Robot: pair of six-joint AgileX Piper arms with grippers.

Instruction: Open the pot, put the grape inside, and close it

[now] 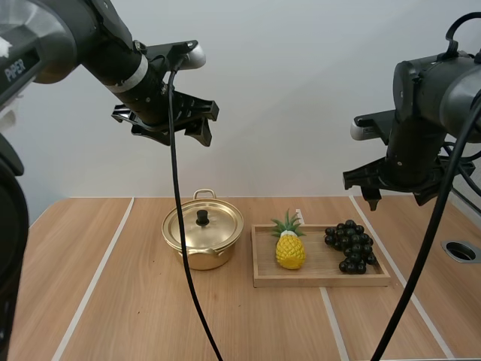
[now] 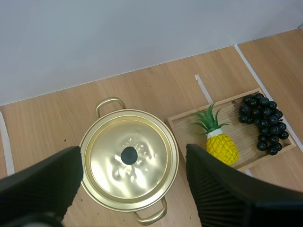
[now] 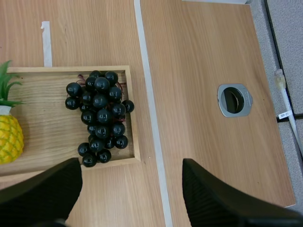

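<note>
Wood table [image 1: 113, 301], crossed by white lines [image 1: 92, 282], runs back to a plain pale wall [image 1: 301, 90]. Near the middle stands the pot [image 1: 201, 259], gold-coloured, and its lid [image 1: 218, 226] sits closed on it, a black knob [image 1: 202, 217] at the centre. Just to the right of the pot, close but apart from it, lies the tray [image 1: 323, 280], a shallow wooden one. On the tray a yellow pineapple [image 1: 290, 252] with green leaves stands at the end nearer the pot. The grapes [image 1: 350, 244], a dark bunch, lie at the right end, close to the tray's right rim in the right wrist view. Pineapple and grapes are apart. The left gripper [image 1: 171, 129] hangs high over the table, above the pot and touching nothing. In the left wrist view its fingers [image 2: 222, 194] stand wide apart, with the lid and knob seen between them, well below. The right gripper [image 1: 397, 189] hangs high too, above the tray's right end and a little to the right of the grapes. Its fingers [image 3: 222, 198] are likewise spread and hold nothing, with bare table and one white line between them and the grapes near the left finger. A round metal-rimmed hole [image 3: 234, 100] is set in the table well to the right of the tray.
</note>
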